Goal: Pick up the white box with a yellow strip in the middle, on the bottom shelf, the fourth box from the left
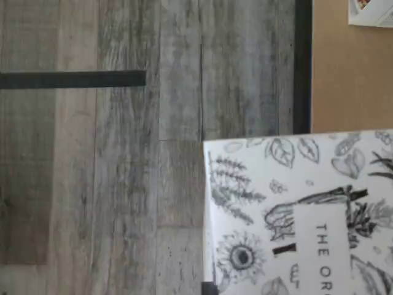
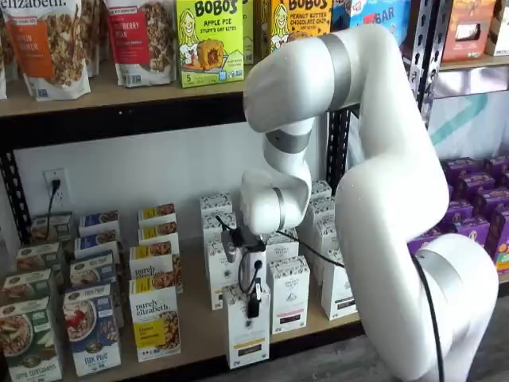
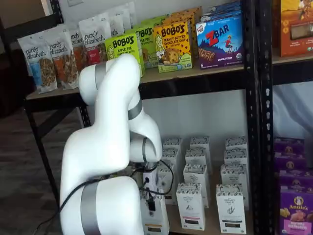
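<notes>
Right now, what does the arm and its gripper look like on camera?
Glossy white rounded arm segments with grey bands at the joints. A black cable runs along it. The gripper has a white body and black fingers, seen in both shelf views.

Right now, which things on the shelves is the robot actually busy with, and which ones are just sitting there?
Part of the job:
- the white box with the yellow strip
- the gripper, shut on that box
- the bottom shelf under it

Just sitting there:
- white boxes with a black strip
- the granola box with a yellow panel
- green snack box on the upper shelf
- purple boxes
</notes>
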Robot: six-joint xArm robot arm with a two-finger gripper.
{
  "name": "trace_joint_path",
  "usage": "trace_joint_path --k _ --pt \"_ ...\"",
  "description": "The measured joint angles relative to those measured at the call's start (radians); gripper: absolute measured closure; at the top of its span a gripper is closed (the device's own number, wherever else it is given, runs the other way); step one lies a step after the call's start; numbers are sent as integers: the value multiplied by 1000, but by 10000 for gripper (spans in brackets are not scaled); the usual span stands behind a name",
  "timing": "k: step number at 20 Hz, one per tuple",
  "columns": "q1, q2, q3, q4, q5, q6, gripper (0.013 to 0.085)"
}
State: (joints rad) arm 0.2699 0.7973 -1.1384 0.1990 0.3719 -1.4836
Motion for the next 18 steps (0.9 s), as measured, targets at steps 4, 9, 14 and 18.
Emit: trace_joint_path --k 4,9,14,18 --pt "-2 -47 76 -14 -36 9 490" --pt "-7 -108 160 -18 -72 6 490" --pt "-21 -191 241 3 -71 -28 490" --pt "-38 -269 300 13 -45 -52 490"
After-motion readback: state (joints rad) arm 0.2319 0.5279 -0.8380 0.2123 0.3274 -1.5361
